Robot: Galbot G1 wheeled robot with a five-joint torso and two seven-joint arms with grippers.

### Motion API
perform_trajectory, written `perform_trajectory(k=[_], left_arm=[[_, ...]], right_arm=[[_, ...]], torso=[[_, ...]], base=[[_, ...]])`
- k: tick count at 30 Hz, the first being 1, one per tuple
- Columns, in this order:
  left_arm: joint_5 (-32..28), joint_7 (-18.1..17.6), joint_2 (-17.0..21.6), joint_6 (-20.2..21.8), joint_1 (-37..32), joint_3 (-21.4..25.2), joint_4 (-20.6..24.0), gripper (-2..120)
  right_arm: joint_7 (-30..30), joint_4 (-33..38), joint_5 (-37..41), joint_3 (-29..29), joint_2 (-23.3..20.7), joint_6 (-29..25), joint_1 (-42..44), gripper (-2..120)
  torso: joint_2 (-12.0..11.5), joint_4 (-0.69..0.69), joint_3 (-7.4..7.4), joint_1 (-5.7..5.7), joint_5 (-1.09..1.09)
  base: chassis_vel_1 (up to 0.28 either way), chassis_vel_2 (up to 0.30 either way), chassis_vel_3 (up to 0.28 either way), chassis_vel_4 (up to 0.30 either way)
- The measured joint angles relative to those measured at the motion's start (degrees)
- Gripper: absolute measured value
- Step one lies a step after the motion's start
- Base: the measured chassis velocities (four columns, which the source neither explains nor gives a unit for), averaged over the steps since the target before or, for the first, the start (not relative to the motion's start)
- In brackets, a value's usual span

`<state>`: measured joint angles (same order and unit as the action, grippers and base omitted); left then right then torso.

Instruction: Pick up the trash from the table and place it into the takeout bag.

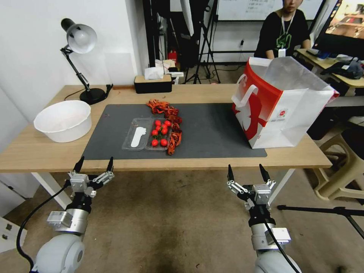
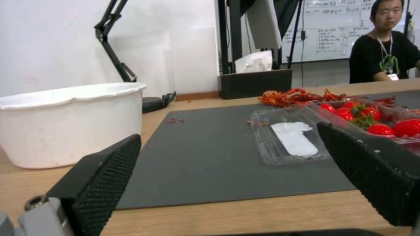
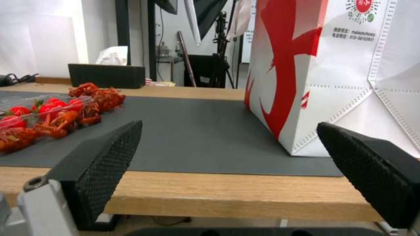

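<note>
Trash waits on the mat [image 1: 212,131]. Nearest, the left gripper [image 1: 94,165] and right gripper [image 1: 246,172] hang released before the table [image 1: 45,151]. Farther: clear tray [image 1: 146,138] of tomatoes [image 1: 160,132], crayfish shells [image 1: 167,110], takeout bag [image 1: 282,110] on the right.

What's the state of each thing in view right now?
takeout bag: upright on the mat's right end, mouth open.
clear plastic tray: hinged open, tomatoes in one half.
crayfish shells: loose on the mat, beside the tray.
white bowl: upright on the table's left end.
left end effector: open, short of the table edge.
right end effector: open, short of the table edge.
</note>
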<state>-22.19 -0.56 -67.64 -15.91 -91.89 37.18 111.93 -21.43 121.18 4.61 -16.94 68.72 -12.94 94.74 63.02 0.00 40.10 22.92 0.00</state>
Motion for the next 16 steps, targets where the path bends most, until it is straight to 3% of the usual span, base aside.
perform_trajectory(k=[16], left_arm=[[0.1, 0.0, 0.2, -0.1, 0.0, 0.2, -0.2, 100]], right_arm=[[-0.3, -0.6, -0.1, 0.2, 0.1, -0.1, -0.4, 100]], torso=[[0.0, 0.0, 0.0, 0.0, 0.0]], base=[[0.0, 0.0, 0.0, 0.0]])
